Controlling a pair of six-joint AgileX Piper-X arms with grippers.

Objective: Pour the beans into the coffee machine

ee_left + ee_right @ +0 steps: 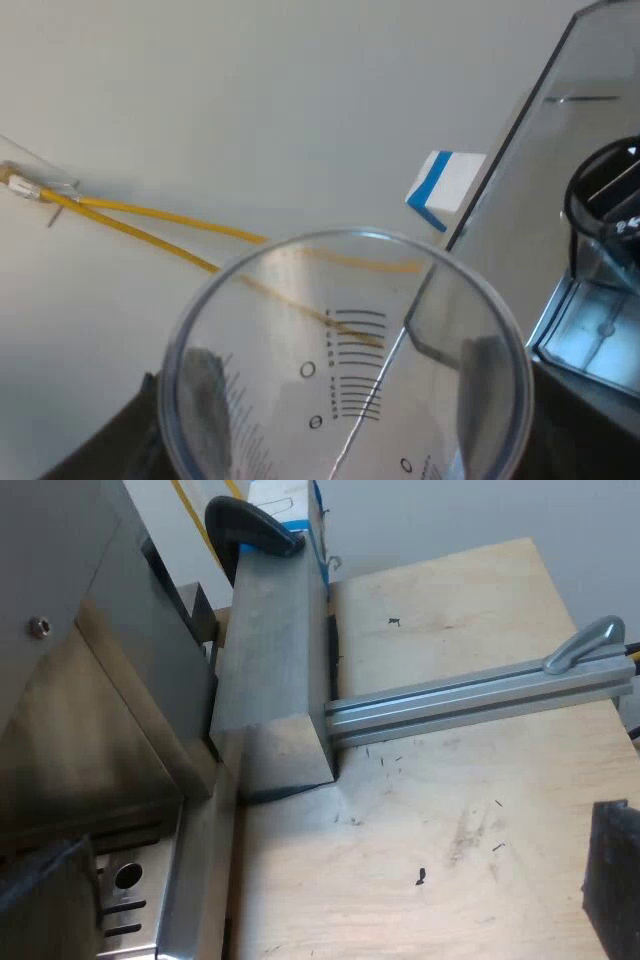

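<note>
Left tool [345,400]: clamped on the measuring glass [340,300], a finger at each side.
Right tool [330,850]: fingers apart, nothing held, over the wooden tabletop [450,810].
Position: measuring glass held beside the espresso machine [510,230], near its dark bean hopper [600,195].
Handling: judged light, stiff, slick, breakable; best gripped mid-wall.
Material: clear, round, printed scale lines; no beans seen.

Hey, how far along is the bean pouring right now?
Looks done: the measuring glass is see-through clear, no beans in it. In hand: the left gripper holds it beside the espresso machine, near the bean hopper. Left: probably just setting the glass down; I cannot see inside the hopper. The right gripper is open over the table.
</note>
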